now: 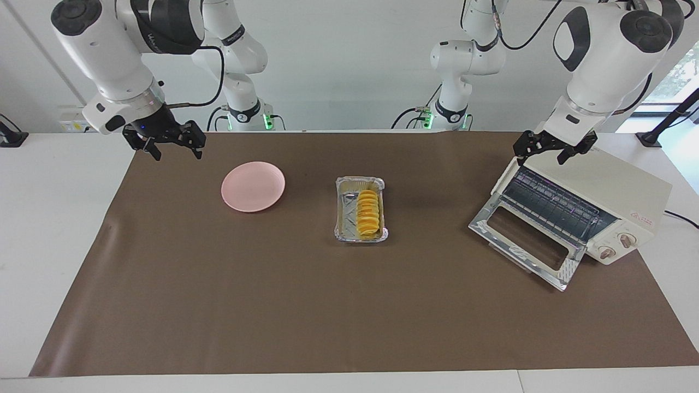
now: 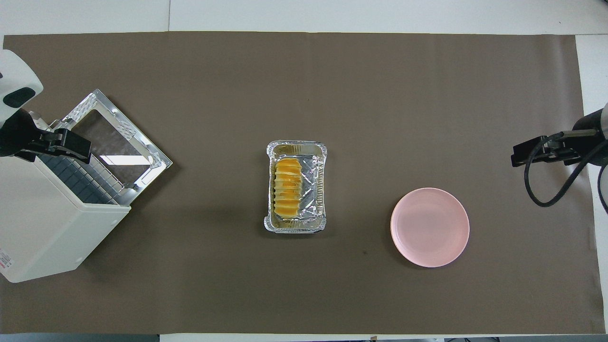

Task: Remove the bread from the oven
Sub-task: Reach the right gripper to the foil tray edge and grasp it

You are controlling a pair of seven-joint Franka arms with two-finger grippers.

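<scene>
The bread [image 1: 367, 214], a ridged golden-yellow loaf, lies in a crinkled foil tray [image 1: 346, 210] at the middle of the brown mat; it also shows in the overhead view [image 2: 287, 187]. The cream-white oven [image 1: 606, 185] stands at the left arm's end of the table, its glass door [image 1: 523, 240] folded down open and its wire rack bare. My left gripper [image 1: 540, 158] hangs open and empty over the oven's open front. My right gripper [image 1: 177, 154] hangs open and empty over the mat's edge at the right arm's end.
A round pink plate [image 1: 253, 186] sits empty on the mat between the foil tray and the right arm's end. The brown mat [image 1: 218, 284] covers most of the white table.
</scene>
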